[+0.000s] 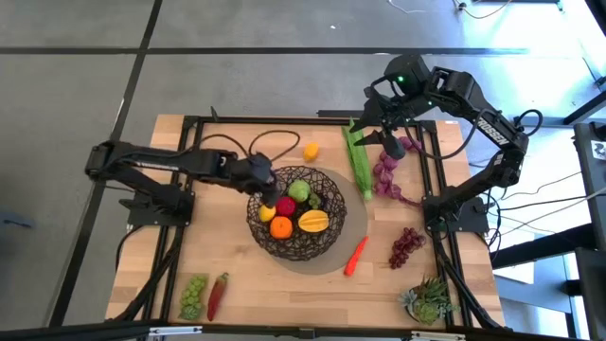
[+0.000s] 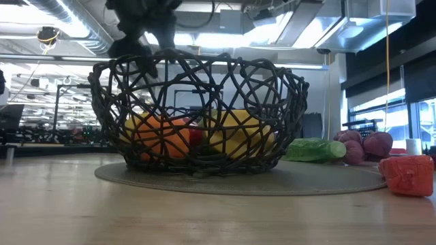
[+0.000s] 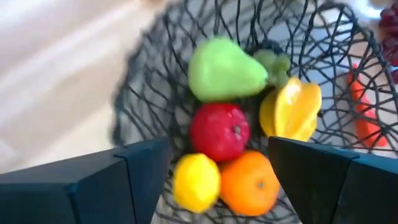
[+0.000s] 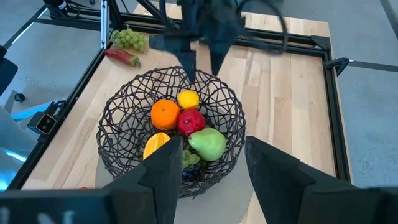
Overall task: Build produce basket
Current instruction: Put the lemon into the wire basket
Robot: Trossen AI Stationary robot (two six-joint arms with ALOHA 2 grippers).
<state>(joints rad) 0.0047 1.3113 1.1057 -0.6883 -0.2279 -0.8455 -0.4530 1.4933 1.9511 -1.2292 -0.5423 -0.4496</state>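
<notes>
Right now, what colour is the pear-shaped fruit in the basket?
Light green; the pear-shaped fruit shows best in the left wrist view.

Fruit in basket [image 1: 301, 248] – carrot [image 1: 355, 256], grapes [image 1: 406, 246] on its right

The dark six-joint left arm is reaching in from its side toward the table's middle, its two-finger left gripper [image 1: 269, 196] pointing downward with the jaws standing apart and nothing between them. The dark right arm is arching high at the far right, its right gripper [image 1: 389, 142] hanging with fingers [image 4: 163, 167] spread and empty.
</notes>
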